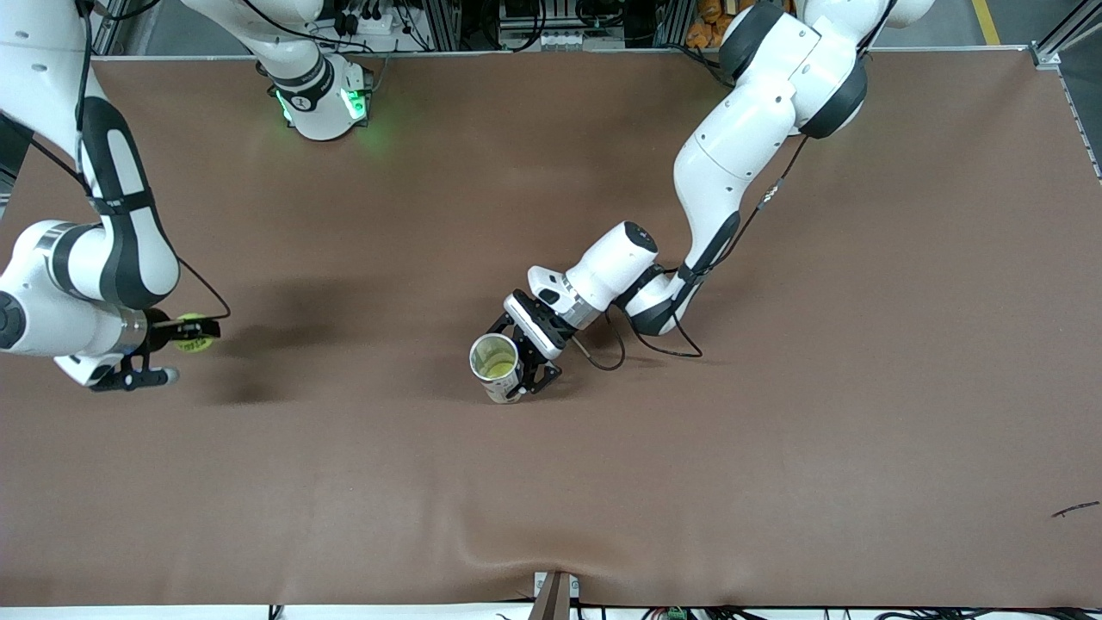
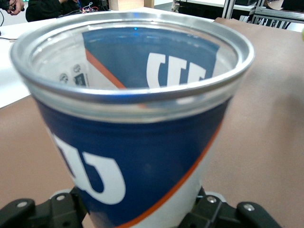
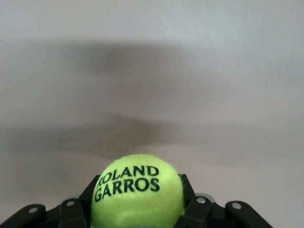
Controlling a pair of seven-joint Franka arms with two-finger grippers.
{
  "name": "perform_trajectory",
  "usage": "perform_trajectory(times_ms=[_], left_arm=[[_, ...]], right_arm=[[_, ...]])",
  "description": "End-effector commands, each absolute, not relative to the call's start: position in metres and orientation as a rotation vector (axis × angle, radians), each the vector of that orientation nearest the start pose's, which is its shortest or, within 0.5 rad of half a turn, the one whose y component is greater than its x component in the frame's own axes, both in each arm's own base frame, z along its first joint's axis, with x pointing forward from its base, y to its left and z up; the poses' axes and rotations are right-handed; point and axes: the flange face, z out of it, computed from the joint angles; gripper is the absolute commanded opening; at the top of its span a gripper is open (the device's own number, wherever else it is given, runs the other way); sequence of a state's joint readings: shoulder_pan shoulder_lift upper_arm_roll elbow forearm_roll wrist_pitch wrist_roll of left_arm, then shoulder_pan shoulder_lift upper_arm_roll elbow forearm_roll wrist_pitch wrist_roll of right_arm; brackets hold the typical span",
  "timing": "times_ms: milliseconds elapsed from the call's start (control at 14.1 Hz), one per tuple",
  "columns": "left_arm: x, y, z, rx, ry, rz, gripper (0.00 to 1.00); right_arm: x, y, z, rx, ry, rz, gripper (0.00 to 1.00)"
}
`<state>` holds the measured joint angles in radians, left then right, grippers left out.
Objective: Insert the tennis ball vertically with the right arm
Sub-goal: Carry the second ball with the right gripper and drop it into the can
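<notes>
Right claw (image 1: 191, 334) pinching a yellow-green tennis ball (image 1: 195, 334) between its fingers, up over the brown table (image 1: 775, 448) at the right arm's end. Printed in black on the ball: "ROLAND GARROS", plain in the right wrist view (image 3: 137, 194), black fingers (image 3: 190, 209) pressed against both sides. Left claw (image 1: 525, 357) clamped around a tennis ball can (image 1: 498, 366) near the middle of the table, well apart from the ball. Can upright, open mouth facing up, silver rim (image 2: 133, 90) and blue wall with white lettering and an orange stripe (image 2: 142, 166). Inside of the can pale yellowish from the front view; contents impossible to tell. Dark shadow on the table beside the right claw.
</notes>
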<state>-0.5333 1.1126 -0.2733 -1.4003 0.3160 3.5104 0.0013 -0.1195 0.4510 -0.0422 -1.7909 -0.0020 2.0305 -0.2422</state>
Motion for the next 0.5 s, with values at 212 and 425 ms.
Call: perform_trajectory(times_ms=[212, 425], left_arm=[[0.544, -0.519, 0.172, -2.93, 1.36, -1.637, 0.81], [0.543, -0.52, 0.172, -2.93, 1.363, -1.637, 0.81]], right_arm=[[0.665, 0.068, 0.362, -3.023, 0.19, 0.209, 0.67], [0.665, 0.158, 0.39, -2.983, 0.47, 0.164, 0.67]])
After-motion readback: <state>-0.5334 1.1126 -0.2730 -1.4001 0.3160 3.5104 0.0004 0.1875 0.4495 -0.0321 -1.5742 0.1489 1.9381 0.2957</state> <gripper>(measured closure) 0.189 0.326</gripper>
